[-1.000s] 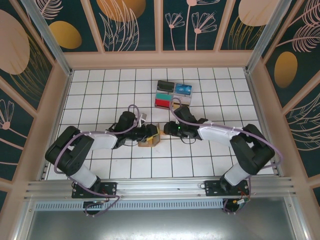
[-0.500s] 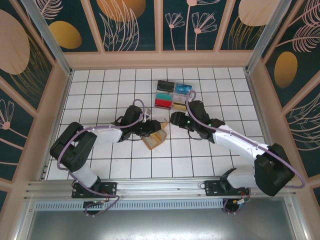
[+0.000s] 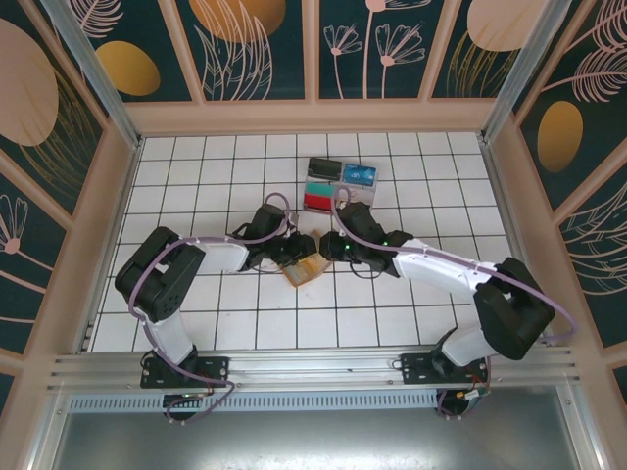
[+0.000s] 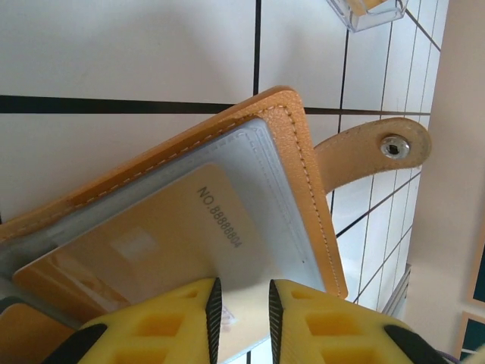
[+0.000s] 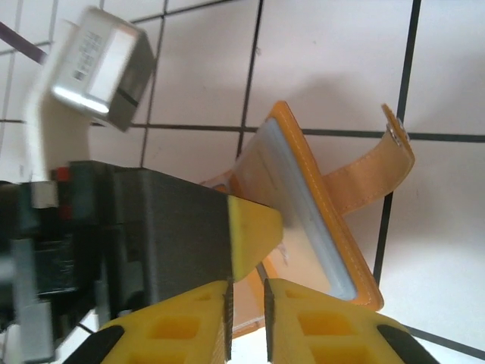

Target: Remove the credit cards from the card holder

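White tiled worktop [image 3: 196, 196], dark grout lines crisp under even light. Pale wooden frame [image 3: 313, 116] all round, teal wall panels [image 3: 265, 59] with gold and pink leaves. Aluminium rail [image 3: 313, 364] along the near edge.

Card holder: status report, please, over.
Left tool part open over card holder sleeve. Right tool at its edge, grip unclear. Gold card inside. Card stacks beyond, apart.

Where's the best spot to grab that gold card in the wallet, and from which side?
Probably pinch the gold card by the edge away from the snap strap, bringing the right pincer in from that open side. The stitched rim of the card holder walls it in on the strap side, and the left pincer is part open at the holder nearby.
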